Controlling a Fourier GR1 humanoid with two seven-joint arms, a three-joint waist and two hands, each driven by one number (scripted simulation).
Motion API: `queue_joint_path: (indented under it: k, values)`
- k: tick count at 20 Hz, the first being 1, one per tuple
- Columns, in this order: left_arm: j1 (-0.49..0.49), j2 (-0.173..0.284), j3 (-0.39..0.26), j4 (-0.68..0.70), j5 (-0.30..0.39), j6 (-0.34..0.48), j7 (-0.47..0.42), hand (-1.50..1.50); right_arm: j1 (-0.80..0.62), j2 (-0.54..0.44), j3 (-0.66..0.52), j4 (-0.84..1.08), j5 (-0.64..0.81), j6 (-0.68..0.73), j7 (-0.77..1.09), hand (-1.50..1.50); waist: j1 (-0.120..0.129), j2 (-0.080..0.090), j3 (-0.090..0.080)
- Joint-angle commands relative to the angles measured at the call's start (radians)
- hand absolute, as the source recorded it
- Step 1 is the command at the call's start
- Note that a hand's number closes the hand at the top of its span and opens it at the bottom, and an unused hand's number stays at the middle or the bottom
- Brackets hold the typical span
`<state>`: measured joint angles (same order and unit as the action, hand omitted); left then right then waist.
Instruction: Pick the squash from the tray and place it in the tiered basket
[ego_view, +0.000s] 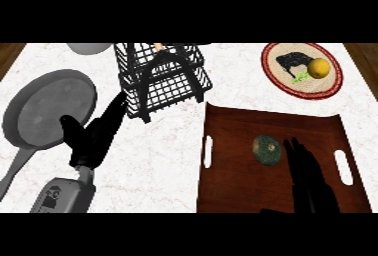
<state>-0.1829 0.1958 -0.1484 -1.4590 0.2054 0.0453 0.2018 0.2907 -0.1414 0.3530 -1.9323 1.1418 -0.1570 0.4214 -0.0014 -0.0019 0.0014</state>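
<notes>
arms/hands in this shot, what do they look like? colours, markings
Both hands are matte black with slim fingers: left hand, right hand. Only the left forearm shows: a boxy light-grey shell with a dark marking on its side. No cables are visible.

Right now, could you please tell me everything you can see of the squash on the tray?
The squash is a small, round, dark green one with a mottled skin and a paler stem spot near its middle. It lies near the middle of the brown wooden tray, which has a slot handle on each side. The right hand, black with straight fingers, lies just beside the squash on its right; whether it touches cannot be told. Nothing grips the squash, and it is still out of the black wire basket.
</notes>
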Motion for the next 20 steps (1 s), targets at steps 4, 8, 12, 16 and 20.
queue_joint_path:
  k: [4, 8, 12, 16, 20]
  values:
    - [0.032, -0.018, 0.025, -0.046, -0.02, -0.045, 0.029, 0.0, -0.033, 0.032, -0.029, 0.125, 0.0, -0.087, -0.044, -1.5, 0.001, 0.001, -0.001]
    - [0.014, 0.006, 0.087, 0.011, -0.003, -0.105, -0.002, 0.0, -0.025, 0.013, -0.055, 0.1, -0.053, -0.085, -0.088, -1.5, -0.001, 0.002, -0.001]
    - [0.018, -0.035, 0.08, 0.025, -0.03, -0.084, -0.004, 0.0, -0.094, 0.045, -0.1, 0.233, -0.079, -0.138, -0.122, -1.5, 0.0, 0.002, -0.001]
    - [-0.005, -0.037, 0.094, -0.037, -0.037, -0.085, 0.046, 0.0, -0.148, 0.021, -0.159, 0.294, -0.123, -0.127, -0.17, -1.5, 0.001, 0.002, -0.001]
    - [0.05, -0.052, 0.083, -0.028, -0.063, -0.108, 0.019, 0.0, -0.182, 0.048, -0.17, 0.336, -0.136, -0.125, -0.173, -1.5, 0.001, 0.002, -0.001]
